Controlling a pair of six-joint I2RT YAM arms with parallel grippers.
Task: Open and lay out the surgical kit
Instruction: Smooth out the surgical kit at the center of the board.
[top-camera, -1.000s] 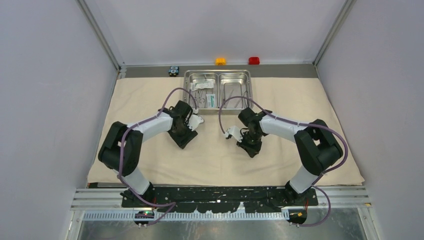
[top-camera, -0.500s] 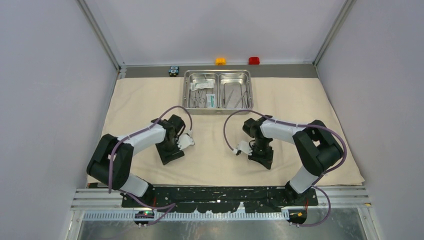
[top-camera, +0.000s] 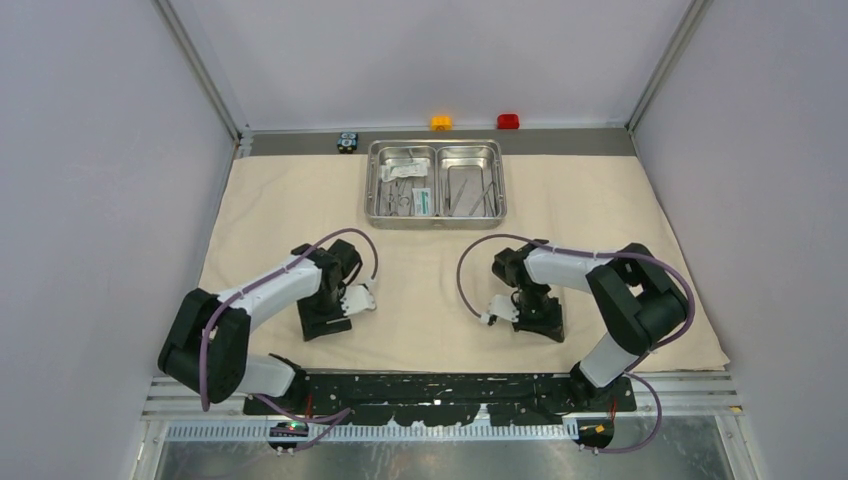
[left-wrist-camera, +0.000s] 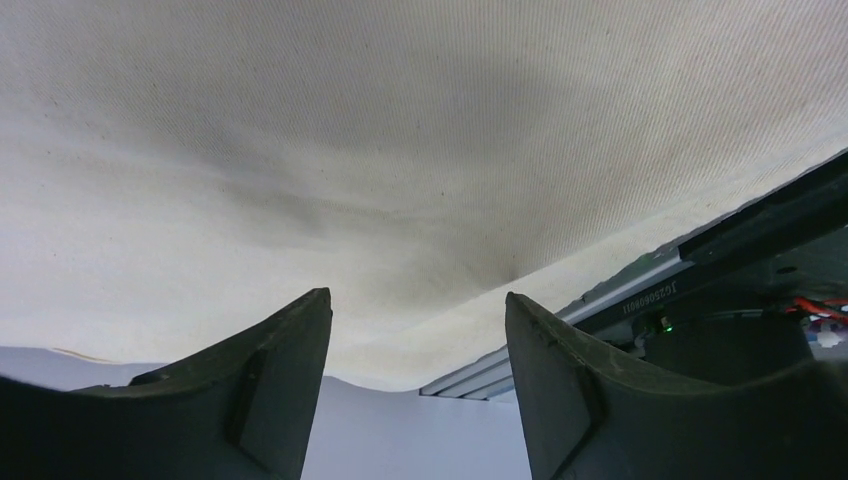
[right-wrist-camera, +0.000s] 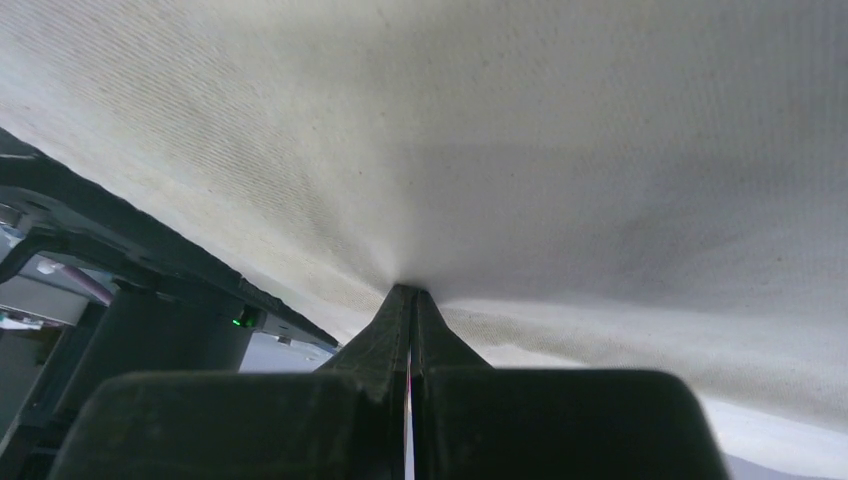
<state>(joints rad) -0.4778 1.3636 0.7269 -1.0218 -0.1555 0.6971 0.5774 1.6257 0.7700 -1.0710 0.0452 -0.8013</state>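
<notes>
The beige cloth wrap (top-camera: 620, 220) lies spread flat over the table. At its far middle stands the steel two-compartment tray (top-camera: 371, 185). Ring-handled forceps (top-camera: 400, 196) and a white-and-green packet (top-camera: 421, 199) lie in its left half, thin straight tools (top-camera: 470, 190) in its right half. My left gripper (top-camera: 322, 318) hovers low over the cloth's near left part. It is open (left-wrist-camera: 415, 300) with only cloth (left-wrist-camera: 400, 120) below it. My right gripper (top-camera: 540, 320) is at the near right, shut (right-wrist-camera: 408, 292), its tips pinching a pucker of the cloth (right-wrist-camera: 600, 150).
A small black-and-blue block (top-camera: 347, 141), an orange button (top-camera: 441, 122) and a red button (top-camera: 508, 121) sit behind the tray. Grey walls close both sides. The black base rail (top-camera: 440, 385) runs just past the cloth's near edge, also in the left wrist view (left-wrist-camera: 720, 260).
Both arms have drawn back from near the tray toward the near edge. The left gripper's jaws have spread wider; the right stays shut.
</notes>
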